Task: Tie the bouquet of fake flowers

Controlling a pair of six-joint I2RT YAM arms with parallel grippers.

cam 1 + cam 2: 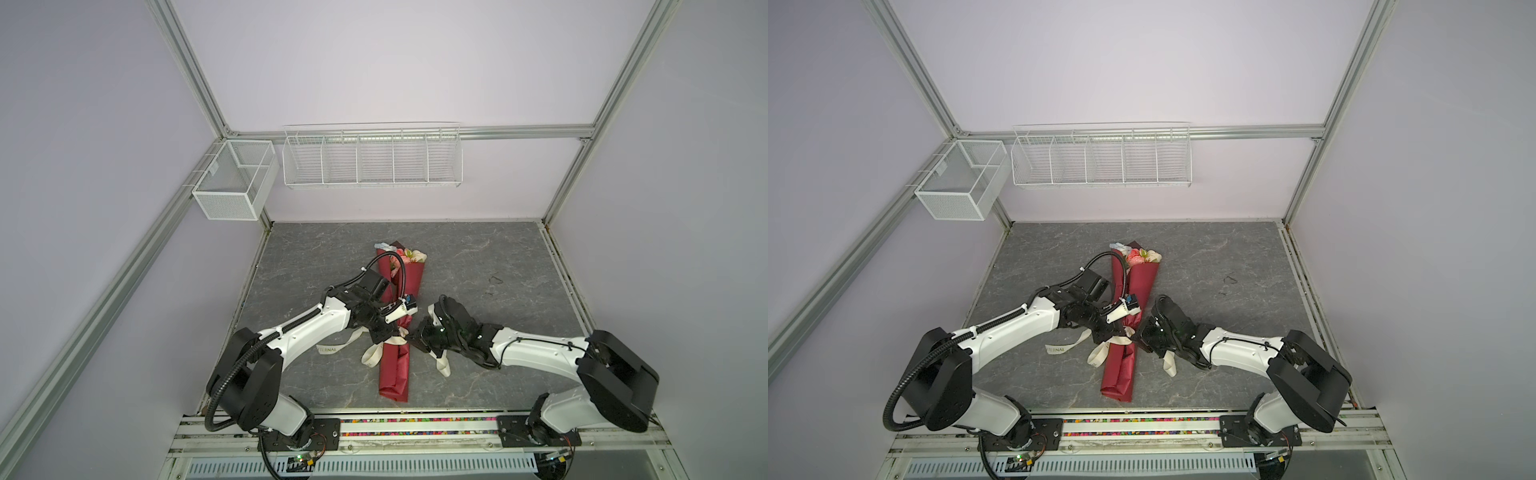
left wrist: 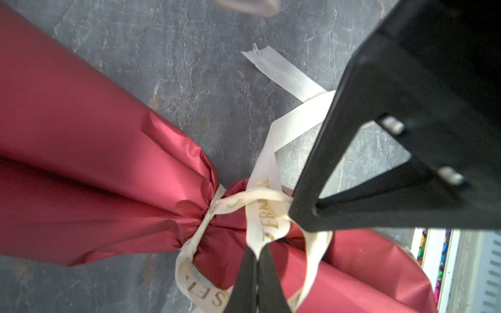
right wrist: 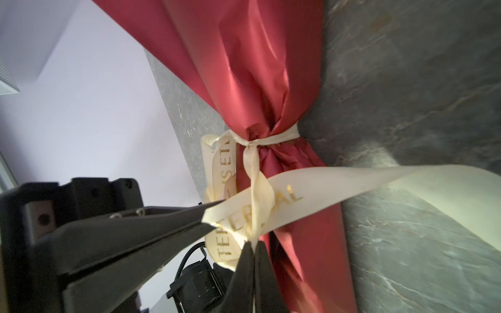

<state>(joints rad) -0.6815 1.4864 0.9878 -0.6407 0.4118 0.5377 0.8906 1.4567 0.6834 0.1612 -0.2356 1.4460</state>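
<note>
The bouquet of fake flowers point(image 1: 395, 370) point(image 1: 1119, 374) lies lengthwise on the grey table, wrapped in dark-red paper, with its pink and cream blooms point(image 1: 405, 254) at the far end. A cream printed ribbon point(image 2: 267, 214) point(image 3: 325, 187) cinches the paper's waist point(image 2: 95, 162) point(image 3: 257, 67). Both grippers meet at that waist. My left gripper point(image 2: 257, 253) point(image 1: 388, 334) is shut on a ribbon loop. My right gripper point(image 3: 253, 244) point(image 1: 413, 338) is shut on another ribbon strand. Loose ribbon tails point(image 1: 332, 349) trail to both sides.
A long white wire rack point(image 1: 372, 160) hangs on the back wall and a mesh basket point(image 1: 232, 183) on the left wall. A small dark scrap point(image 1: 495, 279) lies on the table point(image 1: 498, 249) at the right. The arms' mounting rail point(image 1: 415, 428) runs along the front edge.
</note>
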